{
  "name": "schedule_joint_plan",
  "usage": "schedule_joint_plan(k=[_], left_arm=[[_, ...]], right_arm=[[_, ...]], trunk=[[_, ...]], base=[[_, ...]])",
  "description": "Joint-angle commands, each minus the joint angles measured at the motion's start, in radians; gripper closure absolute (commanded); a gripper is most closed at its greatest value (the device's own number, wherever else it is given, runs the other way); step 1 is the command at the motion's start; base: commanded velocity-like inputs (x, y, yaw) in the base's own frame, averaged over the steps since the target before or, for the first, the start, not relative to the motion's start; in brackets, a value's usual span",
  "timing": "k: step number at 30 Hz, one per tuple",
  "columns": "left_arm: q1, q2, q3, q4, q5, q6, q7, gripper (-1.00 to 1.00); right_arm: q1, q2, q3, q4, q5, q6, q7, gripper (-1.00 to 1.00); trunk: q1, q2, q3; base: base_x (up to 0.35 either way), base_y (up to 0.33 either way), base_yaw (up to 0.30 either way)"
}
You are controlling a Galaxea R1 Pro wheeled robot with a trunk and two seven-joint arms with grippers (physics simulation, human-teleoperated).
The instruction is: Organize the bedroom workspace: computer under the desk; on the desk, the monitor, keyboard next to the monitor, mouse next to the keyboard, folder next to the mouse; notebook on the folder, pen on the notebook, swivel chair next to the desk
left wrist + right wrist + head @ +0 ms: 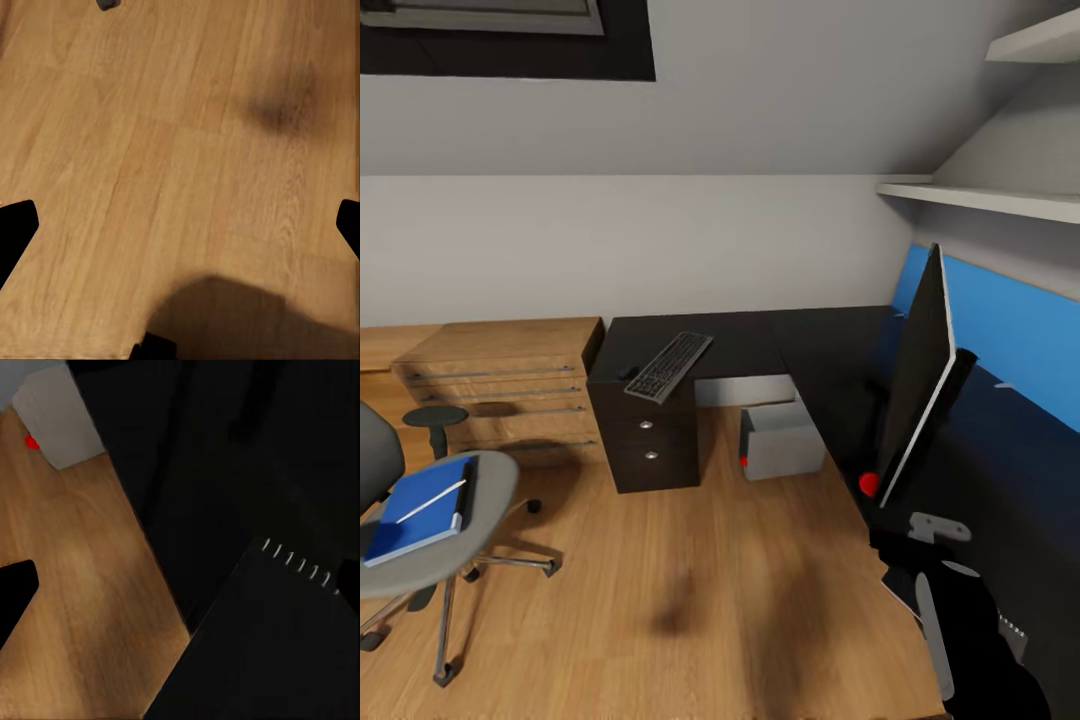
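a: desk (pixel 760 345) is the anchor. keyboard (pixel 669 366) lies on its far wing, mouse (pixel 627 372) just beside it, monitor (pixel 916 380) upright on the near wing.

b: computer (pixel 782 440) sits under the desk. left of the desk, the chair (pixel 435 520) carries the folder (pixel 418 508) with the pen (pixel 432 500) on top.

a: notebook (pixel 262 645) lies on the desk edge by the right gripper (pixel 180 585), fingers spread wide. left gripper (pixel 180 229) is spread too, over bare floor (pixel 150 150).

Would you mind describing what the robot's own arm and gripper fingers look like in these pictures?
In the head view, the right arm is glossy black with pale grey parts. In both wrist views the fingertips show as flat black shapes. No cables or markings are visible.
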Motion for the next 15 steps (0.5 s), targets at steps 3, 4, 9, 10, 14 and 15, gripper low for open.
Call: schedule_joint_plan(k=[3, 4, 9, 10, 14, 15], left_arm=[[-0.001, 0.0, 0.001, 0.001, 0.01, -0.002, -0.008, -1.0], [-0.001, 0.0, 0.001, 0.001, 0.01, -0.002, -0.008, -1.0], [-0.001, -0.001, 0.002, 0.001, 0.009, -0.002, -0.009, -1.0], [-0.001, -0.001, 0.002, 0.001, 0.009, -0.002, -0.009, -1.0], [-0.001, -0.001, 0.002, 0.001, 0.009, -0.002, -0.009, -1.0], [-0.001, -0.001, 0.002, 0.001, 0.01, -0.002, -0.009, -1.0]], right_arm=[[-0.001, -0.008, -0.021, -0.001, 0.004, 0.014, 0.004, -1.0], [-0.001, -0.009, -0.023, -0.001, 0.004, 0.015, 0.005, -1.0], [-0.001, -0.012, -0.029, -0.001, 0.003, 0.011, 0.007, -1.0], [-0.001, -0.014, -0.03, -0.001, 0.003, 0.011, 0.007, -1.0], [-0.001, -0.022, -0.043, 0.0, 0.003, 0.009, 0.008, -1.0], [-0.001, -0.023, -0.046, 0.001, 0.003, 0.009, 0.008, -1.0]], trunk=[[0.0, -0.001, -0.001], [0.0, -0.001, -0.001], [0.0, -0.001, -0.001], [0.0, -0.001, -0.001], [0.0, -0.001, -0.001], [0.0, -0.001, -0.001]], base=[[-0.181, -0.212, 0.0], [-0.141, -0.216, 0.0], [-0.067, -0.218, 0.0], [-0.025, -0.217, 0.0], [-0.013, -0.168, 0.0], [-0.006, -0.093, 0.0]])
